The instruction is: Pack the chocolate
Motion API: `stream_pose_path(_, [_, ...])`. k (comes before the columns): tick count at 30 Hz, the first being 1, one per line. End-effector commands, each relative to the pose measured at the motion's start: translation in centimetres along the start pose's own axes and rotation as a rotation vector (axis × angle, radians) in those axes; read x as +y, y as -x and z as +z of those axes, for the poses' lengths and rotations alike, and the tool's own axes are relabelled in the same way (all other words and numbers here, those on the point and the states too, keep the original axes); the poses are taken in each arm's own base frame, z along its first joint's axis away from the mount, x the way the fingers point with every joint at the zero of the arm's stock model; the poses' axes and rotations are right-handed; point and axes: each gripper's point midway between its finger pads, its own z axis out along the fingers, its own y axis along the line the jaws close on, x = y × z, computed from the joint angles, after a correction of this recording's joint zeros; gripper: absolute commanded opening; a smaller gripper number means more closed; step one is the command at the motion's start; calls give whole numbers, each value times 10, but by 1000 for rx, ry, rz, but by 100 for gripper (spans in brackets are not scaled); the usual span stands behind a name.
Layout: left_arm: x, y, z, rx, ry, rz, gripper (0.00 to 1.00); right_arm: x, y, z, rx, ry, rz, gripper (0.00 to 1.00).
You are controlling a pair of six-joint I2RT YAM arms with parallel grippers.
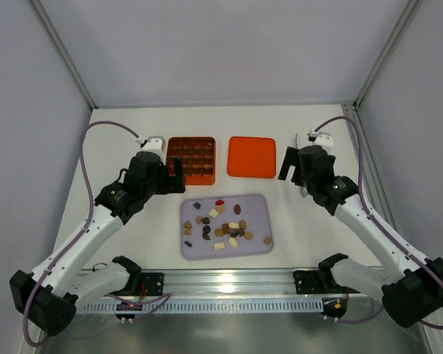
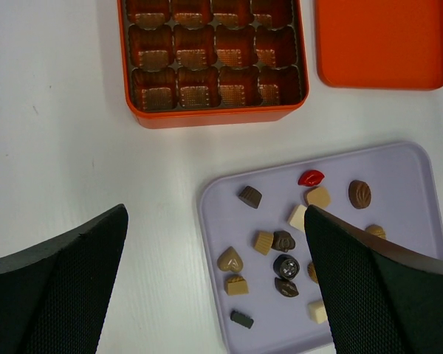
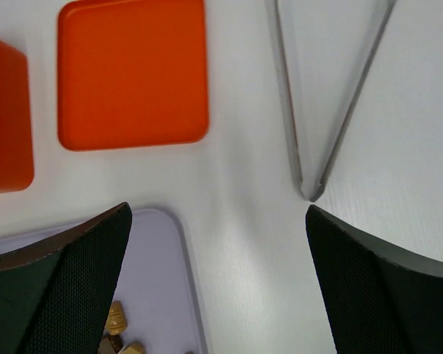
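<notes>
So, nothing's packed yet: the chocolate point(image 2: 359, 193) lies loose on the lilac tray point(image 2: 399, 169), the orange box point(image 2: 214, 116) empty; my left end effector point(image 1: 176, 175) and right end effector point(image 1: 289, 164) hang spread, holding nothing.

top external: high at near edge, looks down on whole worktop point(image 1: 229, 125) | left wrist: close, down on box point(image 2: 214, 118), tray point(image 2: 413, 169) | right wrist: close, down on lid point(image 3: 133, 74), tray's far-right corner | shared: tray, lid
</notes>
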Motion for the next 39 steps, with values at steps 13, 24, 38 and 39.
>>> stream_pose_path(13, [-25, 9, -10, 13, -130, -16, 100, -80, -22, 71, 245, -203, 100, 100])
stream_pose_path(24, [-24, 7, -12, 12, -129, -10, 100, -104, -30, 144, 349, -229, 85, 100])
stream_pose_path(38, [-22, 3, -6, 35, -116, -6, 100, -108, -54, 190, 479, -243, 62, 88])
stream_pose_path(39, [-22, 2, -5, 37, -114, -4, 100, -108, -56, 191, 485, -245, 63, 86])
